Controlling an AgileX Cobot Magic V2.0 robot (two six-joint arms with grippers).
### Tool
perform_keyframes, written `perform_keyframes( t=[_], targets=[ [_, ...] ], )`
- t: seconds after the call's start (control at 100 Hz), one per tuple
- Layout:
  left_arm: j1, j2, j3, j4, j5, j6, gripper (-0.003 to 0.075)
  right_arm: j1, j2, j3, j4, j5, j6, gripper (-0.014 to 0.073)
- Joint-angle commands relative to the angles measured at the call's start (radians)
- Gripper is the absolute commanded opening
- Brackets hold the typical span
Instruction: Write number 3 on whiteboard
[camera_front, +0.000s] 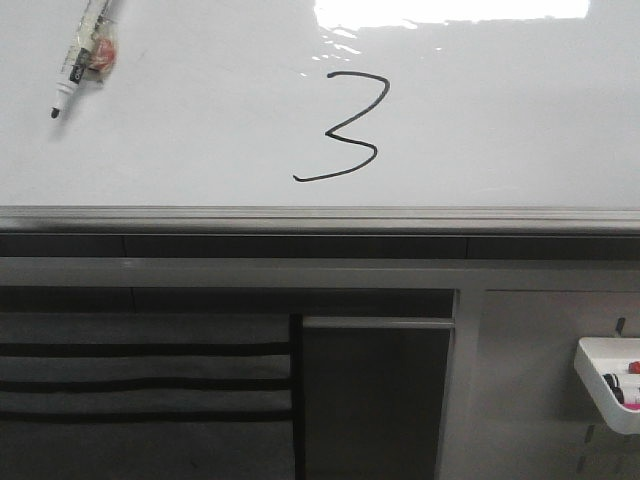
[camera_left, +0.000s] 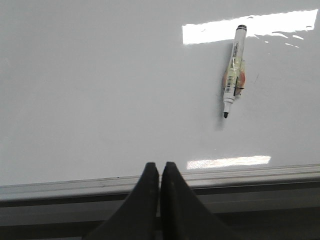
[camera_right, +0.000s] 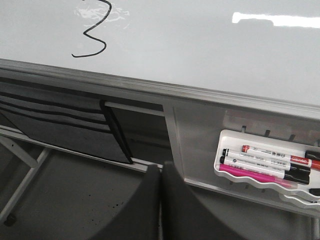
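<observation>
A black number 3 (camera_front: 346, 128) is drawn on the whiteboard (camera_front: 200, 120), near its middle, with its tail sweeping lower left; it also shows in the right wrist view (camera_right: 92, 32). A white marker (camera_front: 82, 55) with a black tip sticks to the board at the upper left and shows in the left wrist view (camera_left: 233, 77). My left gripper (camera_left: 160, 167) is shut and empty in front of the board's grey bottom rail (camera_left: 250, 175), apart from the marker. My right gripper (camera_right: 161, 167) is shut and empty, below the board. Neither gripper shows in the front view.
A white tray (camera_right: 265, 172) with red, black and pink markers hangs on the grey pegboard panel (camera_right: 200, 150) at the lower right; the tray also shows in the front view (camera_front: 610, 385). A dark fabric pocket organiser (camera_front: 140, 390) hangs under the rail at the left.
</observation>
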Motion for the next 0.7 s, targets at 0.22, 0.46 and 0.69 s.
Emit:
perform_keyframes(
  t=[0.22,0.46,0.69],
  targets=[
    [-0.007,-0.032,0.002,0.001,-0.07,-0.008,-0.0018,-0.008,0.006,-0.024,-0.02,-0.073,0.0,-0.0074],
    [-0.007,-0.032,0.002,0.001,-0.07,-0.008,-0.0018,-0.008,0.006,-0.024,-0.02,-0.073,0.0,-0.0074],
    [-0.007,-0.032,0.002,0.001,-0.07,-0.008,-0.0018,-0.091,-0.064,0.1,-0.031,-0.24,-0.003,-0.0074]
  ],
)
